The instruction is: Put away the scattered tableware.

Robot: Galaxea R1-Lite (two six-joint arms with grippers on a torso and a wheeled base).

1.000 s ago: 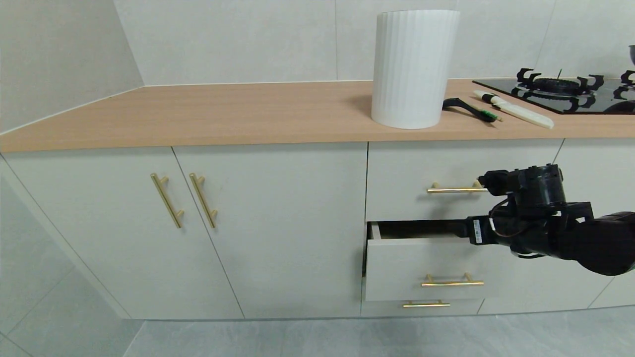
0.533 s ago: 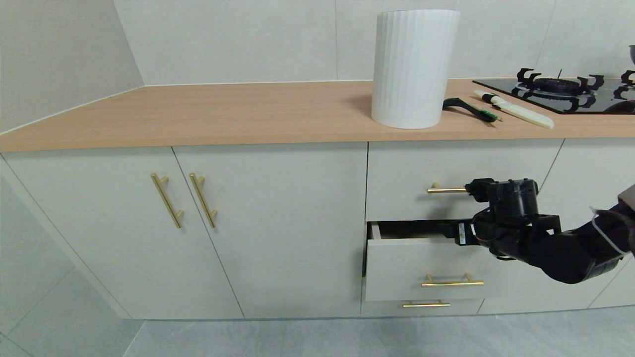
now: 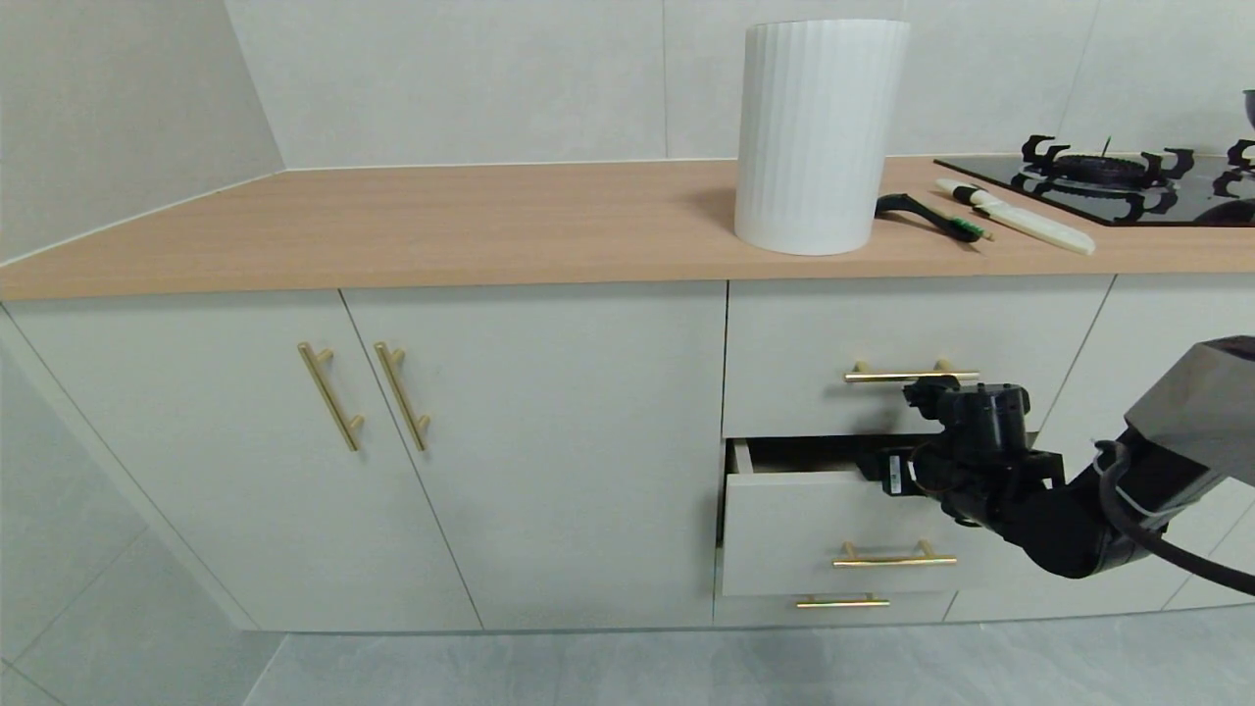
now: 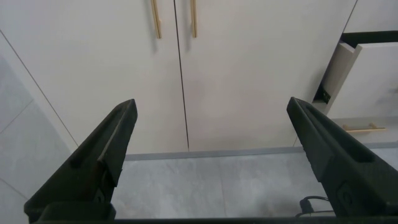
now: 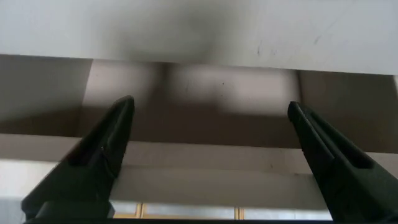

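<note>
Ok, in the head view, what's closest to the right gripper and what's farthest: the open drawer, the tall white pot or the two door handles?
1. Open drawer, right at the right gripper.
2. Tall white pot, up on the counter above.
3. Two door handles, far off to the robot's left.

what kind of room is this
Most likely a kitchen: a wooden countertop over pale cabinets, a gas hob set into it, and a knife lying beside the hob.
</note>
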